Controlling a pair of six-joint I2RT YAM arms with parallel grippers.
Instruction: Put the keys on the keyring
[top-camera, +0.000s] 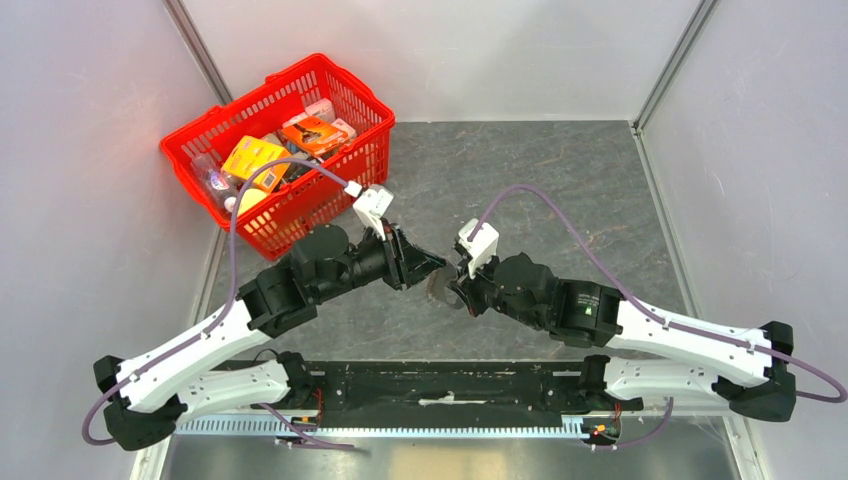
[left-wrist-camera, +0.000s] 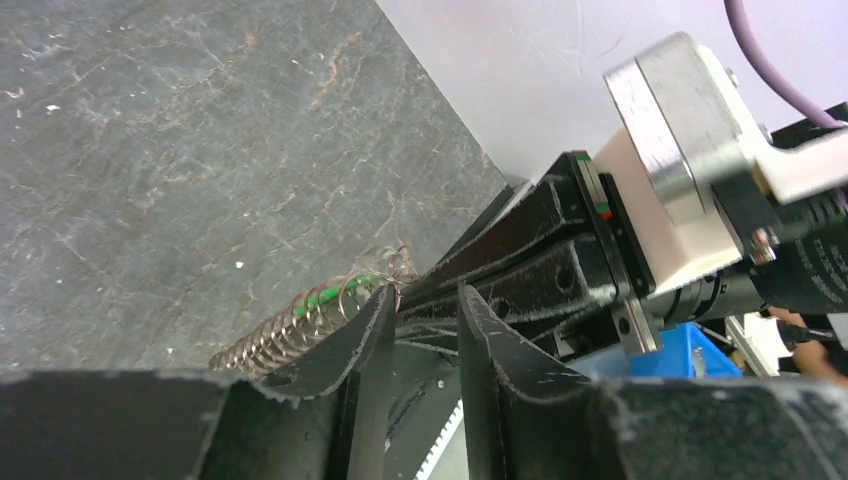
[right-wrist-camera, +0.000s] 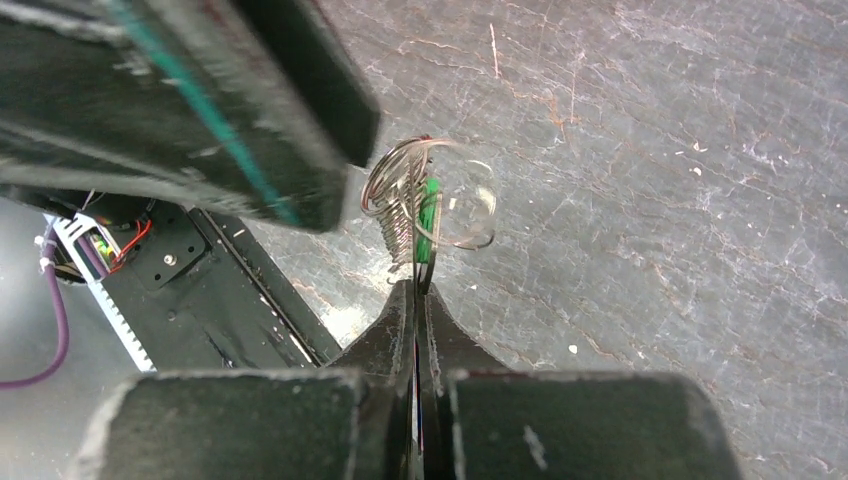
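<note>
The keyring (right-wrist-camera: 398, 205), a dark loop strung with several small wire rings, is held above the grey table. My right gripper (right-wrist-camera: 415, 287) is shut on its lower end. The key's bright green head (right-wrist-camera: 431, 212) lies against the loop just above the right fingertips. In the left wrist view the keyring (left-wrist-camera: 290, 328) and the green head (left-wrist-camera: 328, 296) sit against the outer side of one left finger (left-wrist-camera: 372, 318). My left gripper (left-wrist-camera: 425, 292) is open, with nothing between its jaws. In the top view the left gripper (top-camera: 430, 267) and right gripper (top-camera: 452, 288) meet tip to tip around the keyring (top-camera: 439, 286).
A red basket (top-camera: 196, 137) full of packaged items stands at the back left, close behind the left arm. White walls close in the grey table on three sides. A black base rail (top-camera: 440, 385) runs along the near edge.
</note>
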